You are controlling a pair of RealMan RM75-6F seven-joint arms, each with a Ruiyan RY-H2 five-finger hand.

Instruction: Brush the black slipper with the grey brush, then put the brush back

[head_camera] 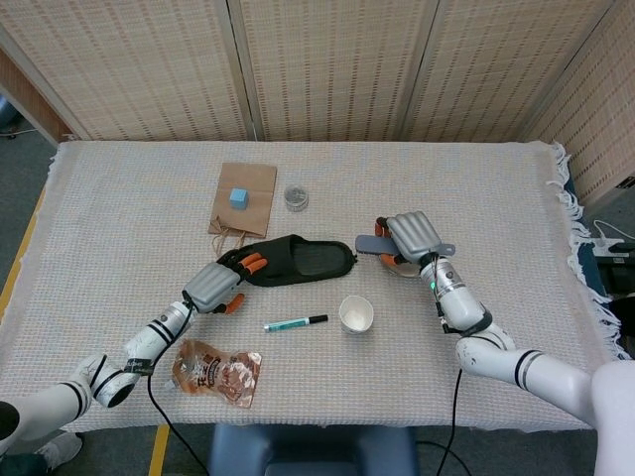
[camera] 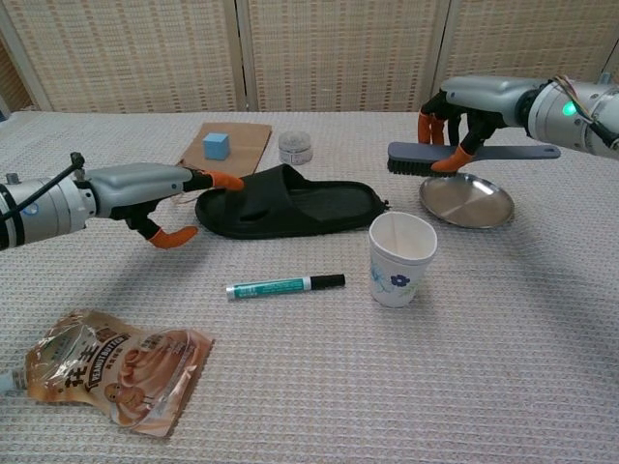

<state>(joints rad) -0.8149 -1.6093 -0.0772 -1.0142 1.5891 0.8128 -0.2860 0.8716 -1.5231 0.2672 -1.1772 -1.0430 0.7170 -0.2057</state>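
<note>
Currently: approach to brushing. Right hand (camera: 462,104) grips the brush (camera: 426,159) aloft, between plate (camera: 466,201) and slipper (camera: 288,202) (bristles down). Left hand (camera: 145,188), fingers spread and holding nothing, fingertips at the slipper's toe end. Next: steady slipper, lower brush onto it.

a lab-like test setup: cloth-covered table (head_camera: 516,188) ringed by woven screens (head_camera: 327,59).

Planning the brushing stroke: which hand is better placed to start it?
Right. The right hand holds the grey brush in the air near the black slipper's heel end; the left hand holds no brush, its fingers at the slipper's toe end.
</note>
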